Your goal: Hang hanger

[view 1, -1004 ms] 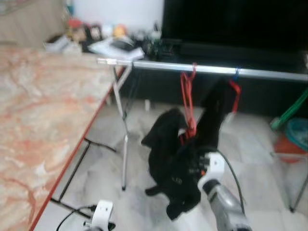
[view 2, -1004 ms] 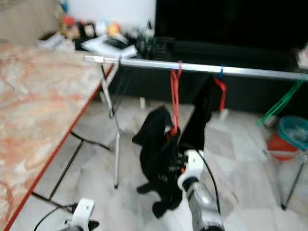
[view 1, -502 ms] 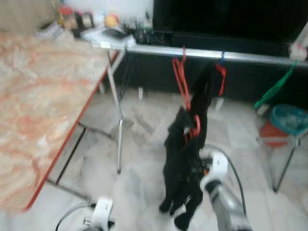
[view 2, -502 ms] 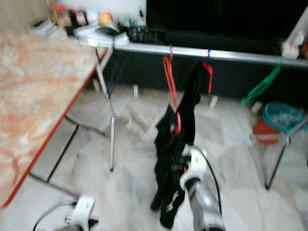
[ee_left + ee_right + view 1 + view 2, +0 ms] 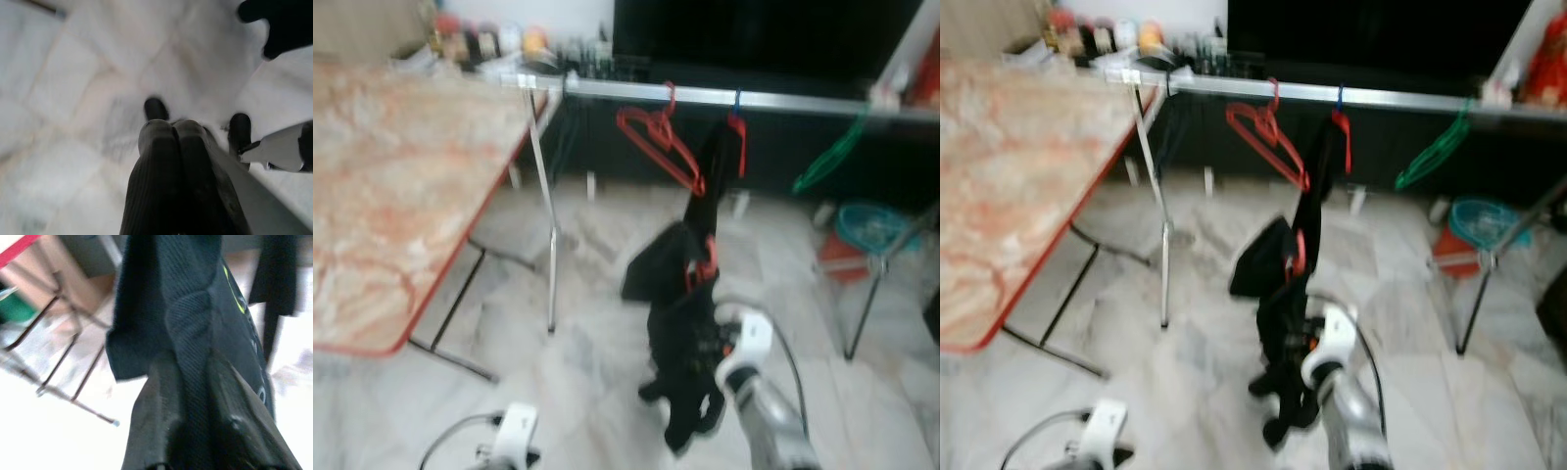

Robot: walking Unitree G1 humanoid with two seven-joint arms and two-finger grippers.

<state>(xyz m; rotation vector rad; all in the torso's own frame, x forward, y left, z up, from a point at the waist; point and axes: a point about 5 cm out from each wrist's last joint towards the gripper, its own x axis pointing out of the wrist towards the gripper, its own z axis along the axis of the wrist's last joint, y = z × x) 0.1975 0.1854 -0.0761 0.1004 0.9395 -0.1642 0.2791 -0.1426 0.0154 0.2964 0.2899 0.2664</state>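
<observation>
In the lower centre of the left eye view, the right gripper [image 5: 705, 338] is raised in front of the robot with its two black fingers [image 5: 161, 396] closed on a fold of a black garment [image 5: 680, 323]. The cloth is pinched between them and hangs down past the wrist. A red hanger [image 5: 705, 269] pokes out of the garment just above the gripper, at mid-frame. It sits well below the silver rail [image 5: 724, 96] that crosses the top of the frame.

Another red hanger [image 5: 656, 137] hangs tilted on the rail at upper centre, with a green hanger [image 5: 827, 157] on the rail further right.

The left gripper [image 5: 171, 142] hangs low at the bottom left, its fingertips pressed together over the pale marble floor [image 5: 73, 98], holding nothing.

The eye views are blurred. Cloth covers most of the held hanger, so its hook cannot be made out. A marble-topped table [image 5: 401, 186] fills the left side, cut off by the frame edge.
</observation>
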